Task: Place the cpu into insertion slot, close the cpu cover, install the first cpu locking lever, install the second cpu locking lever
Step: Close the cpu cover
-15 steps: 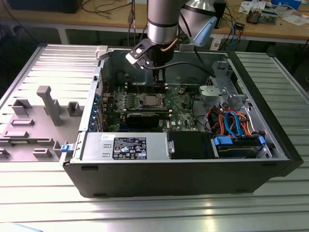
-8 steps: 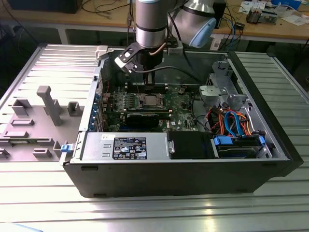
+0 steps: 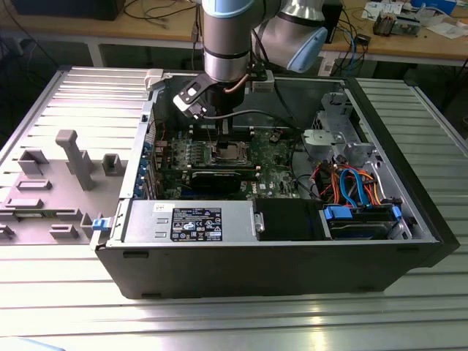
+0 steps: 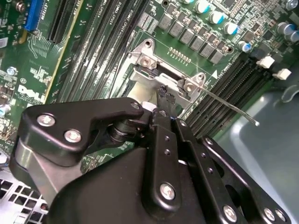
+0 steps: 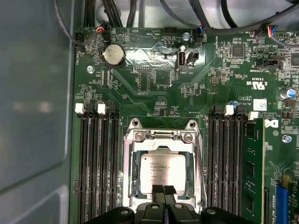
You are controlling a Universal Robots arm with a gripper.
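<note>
My gripper (image 5: 163, 192) is down inside the open computer case (image 3: 292, 265). Its fingertips (image 5: 158, 193) are pressed together with nothing between them, right at the edge of the cpu cover (image 5: 161, 138). The cpu (image 5: 163, 170) sits in the insertion slot (image 5: 136, 184) on the green board (image 5: 154, 88), between two banks of memory slots (image 5: 98, 168), and its silver top shows through the cover's window. The cover looks flat over the chip in the first wrist view, so I judge placing done and closing done or nearly done. In the second wrist view one locking lever (image 4: 229, 108) sticks out free from the socket corner toward the case wall, not hooked, near my tips. Step in hand is the end of cover closing or the start of the first lever; I can't tell which. Lever work calls for the closed tips laid on that thin rod, pushing it down and sideways under its catch without sliding off onto the chip or the memory slots.
</note>
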